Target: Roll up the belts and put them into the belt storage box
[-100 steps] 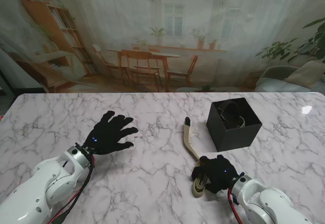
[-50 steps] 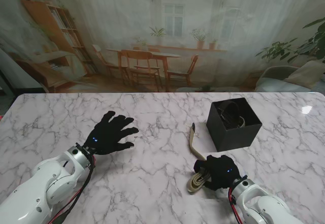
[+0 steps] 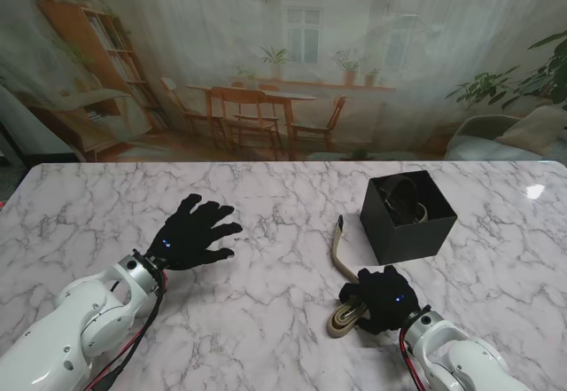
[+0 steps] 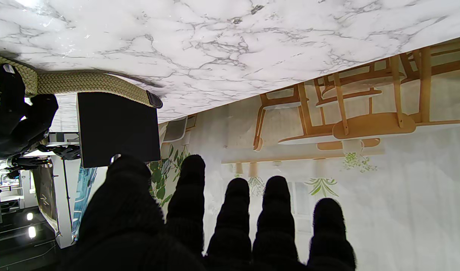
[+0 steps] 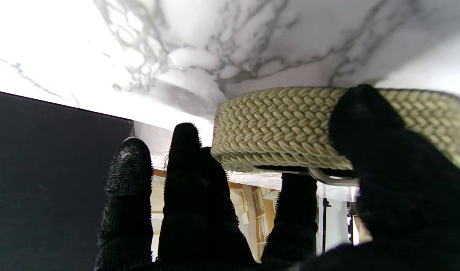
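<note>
Stand view shows the right hand (image 3: 383,296) curled over the near end of the woven beige belt (image 3: 339,247), whose free tail runs away from me across the marble tabletop (image 3: 266,320) and ends just beside the black belt storage box (image 3: 407,216). From the right wrist view the fingers (image 5: 365,113) wrap a partly wound coil (image 5: 275,124) that sits on the tabletop, thumb on its outer face, likely so the turns do not spring loose while more strap is wound on. The box stands open-topped with another dark belt (image 3: 403,198) already coiled inside (its details are too small to tell). The left hand (image 3: 193,231) rests well apart on the left, fingers spread and holding nothing, probably waiting clear of the work. No brand, label or writing can be read anywhere.
</note>
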You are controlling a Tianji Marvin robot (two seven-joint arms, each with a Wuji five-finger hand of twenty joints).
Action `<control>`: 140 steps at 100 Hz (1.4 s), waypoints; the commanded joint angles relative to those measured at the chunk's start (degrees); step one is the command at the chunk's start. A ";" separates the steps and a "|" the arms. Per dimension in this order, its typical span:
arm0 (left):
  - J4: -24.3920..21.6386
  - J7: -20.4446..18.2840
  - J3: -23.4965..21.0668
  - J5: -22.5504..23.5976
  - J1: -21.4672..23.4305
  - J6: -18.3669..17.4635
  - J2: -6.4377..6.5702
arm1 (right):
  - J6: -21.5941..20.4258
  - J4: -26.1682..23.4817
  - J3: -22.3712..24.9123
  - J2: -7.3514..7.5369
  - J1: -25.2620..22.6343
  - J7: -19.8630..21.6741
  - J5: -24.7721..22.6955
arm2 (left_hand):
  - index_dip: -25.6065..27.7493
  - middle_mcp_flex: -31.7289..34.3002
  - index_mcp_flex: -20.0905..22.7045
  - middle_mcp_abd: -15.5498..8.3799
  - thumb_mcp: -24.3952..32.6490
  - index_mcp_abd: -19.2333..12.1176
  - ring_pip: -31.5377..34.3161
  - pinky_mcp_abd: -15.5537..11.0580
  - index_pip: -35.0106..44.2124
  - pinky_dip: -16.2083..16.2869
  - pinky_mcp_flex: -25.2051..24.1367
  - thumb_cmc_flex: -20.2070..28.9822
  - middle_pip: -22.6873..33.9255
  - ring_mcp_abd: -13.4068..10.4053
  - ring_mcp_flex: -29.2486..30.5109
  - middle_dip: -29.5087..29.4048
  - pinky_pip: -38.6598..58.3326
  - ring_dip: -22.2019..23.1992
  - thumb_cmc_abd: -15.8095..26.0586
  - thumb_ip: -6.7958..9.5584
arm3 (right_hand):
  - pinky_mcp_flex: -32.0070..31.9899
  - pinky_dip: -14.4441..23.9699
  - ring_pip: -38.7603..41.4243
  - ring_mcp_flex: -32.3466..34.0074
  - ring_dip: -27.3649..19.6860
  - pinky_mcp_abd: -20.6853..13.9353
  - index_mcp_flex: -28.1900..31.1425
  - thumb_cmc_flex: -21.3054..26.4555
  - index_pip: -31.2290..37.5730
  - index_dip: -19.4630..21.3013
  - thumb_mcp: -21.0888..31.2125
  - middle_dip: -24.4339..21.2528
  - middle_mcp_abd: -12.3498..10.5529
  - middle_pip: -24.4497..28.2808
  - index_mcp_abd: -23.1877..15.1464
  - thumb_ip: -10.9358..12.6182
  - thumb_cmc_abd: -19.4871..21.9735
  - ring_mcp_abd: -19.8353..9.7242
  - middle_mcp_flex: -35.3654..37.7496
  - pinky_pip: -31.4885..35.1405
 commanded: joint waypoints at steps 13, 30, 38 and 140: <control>0.11 -0.62 0.09 -0.09 -0.05 -0.07 -0.11 | -0.92 -0.40 0.46 -0.27 -0.65 2.91 3.27 | 0.09 -1.52 -1.31 0.12 -1.56 0.20 -1.16 1.84 -0.02 0.64 -0.87 0.15 -0.22 0.13 0.26 0.60 -2.34 0.65 3.14 0.10 | -8.82 -7.13 -14.92 -8.02 -14.30 9.46 10.89 2.81 18.99 -2.48 2.13 -12.72 3.42 -9.58 4.98 -0.93 -0.02 8.13 -3.05 -14.00; 0.14 -0.65 0.07 -0.18 -0.07 -0.09 -0.12 | -0.09 0.52 -0.55 -0.72 -0.05 1.57 5.78 | 0.10 -1.48 -1.31 0.17 -1.57 0.21 -1.13 1.81 -0.02 0.64 -0.87 0.13 -0.21 0.20 0.36 0.61 -2.39 0.65 3.06 0.10 | -4.49 -10.55 -13.48 -0.08 -15.06 11.64 -3.65 8.79 32.36 3.99 5.29 -10.79 -2.46 -4.25 7.10 -1.63 2.40 7.68 8.18 -13.21; 0.12 -0.68 0.06 -0.17 -0.08 -0.12 -0.11 | 0.27 0.85 -0.66 -0.81 0.08 -0.01 5.61 | 0.10 -1.49 -1.31 0.11 -1.57 0.20 -1.16 1.79 -0.02 0.65 -0.88 0.10 -0.21 0.11 0.27 0.61 -2.40 0.65 3.19 0.09 | 1.37 -9.80 -9.94 7.56 -12.47 11.19 -7.93 10.62 34.56 8.98 5.00 -3.79 -7.95 3.19 4.70 -1.57 3.57 5.63 9.44 -8.82; 0.51 -2.07 0.80 -0.70 -0.70 0.41 -0.10 | 0.73 4.94 -2.03 -0.54 1.52 -9.98 2.15 | 0.18 -1.42 -1.01 0.14 -1.55 0.22 -1.12 1.81 0.11 0.74 -0.84 -0.10 -0.25 0.19 0.39 0.61 -2.44 0.67 3.18 0.10 | -2.76 5.31 12.07 -3.87 4.91 -4.93 -6.09 -6.29 -10.59 -8.66 -3.70 8.12 -7.29 11.59 21.38 5.30 4.56 -1.17 -0.67 3.53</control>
